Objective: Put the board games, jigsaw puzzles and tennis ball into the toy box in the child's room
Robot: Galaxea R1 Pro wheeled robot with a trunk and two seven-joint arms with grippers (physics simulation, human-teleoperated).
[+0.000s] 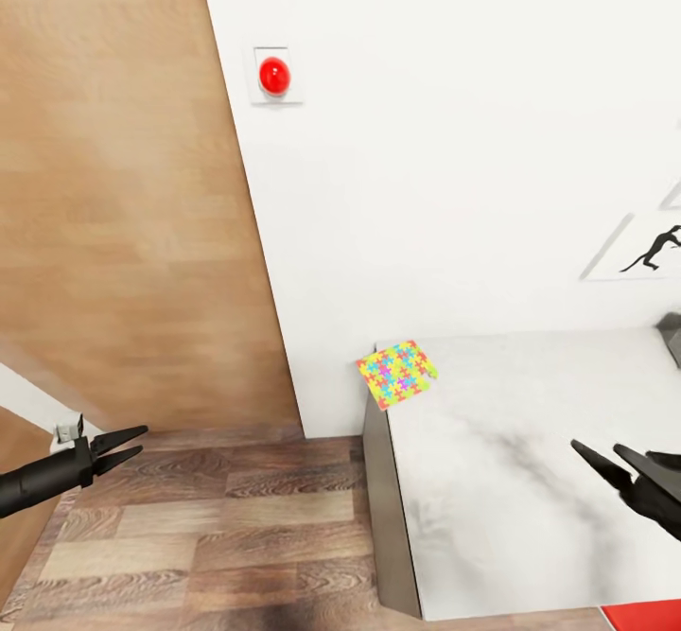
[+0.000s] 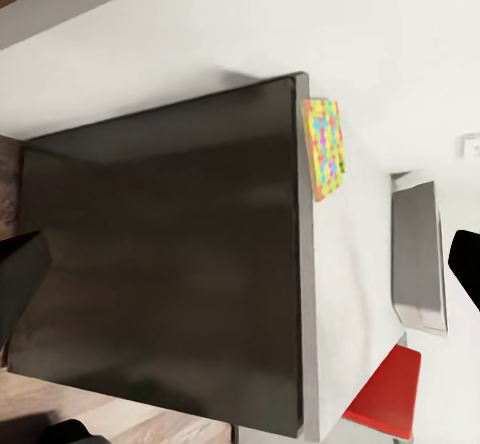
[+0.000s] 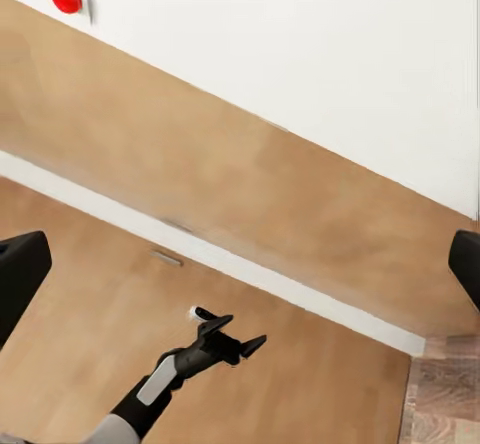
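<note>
You face the marble-topped table against the white wall, and one jigsaw puzzle lies at its far left corner, overhanging the edge. It looks thin, light and stiff, so pinch that overhanging corner. Both the left gripper and right gripper are spread, empty. The red thing is cut off.

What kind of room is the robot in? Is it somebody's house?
Probably a room in a house, maybe a child's room. There is a white marbled table against a white wall, with a colourful jigsaw puzzle on its corner, a wood-plank floor, and a wooden door beside a red wall button.
</note>
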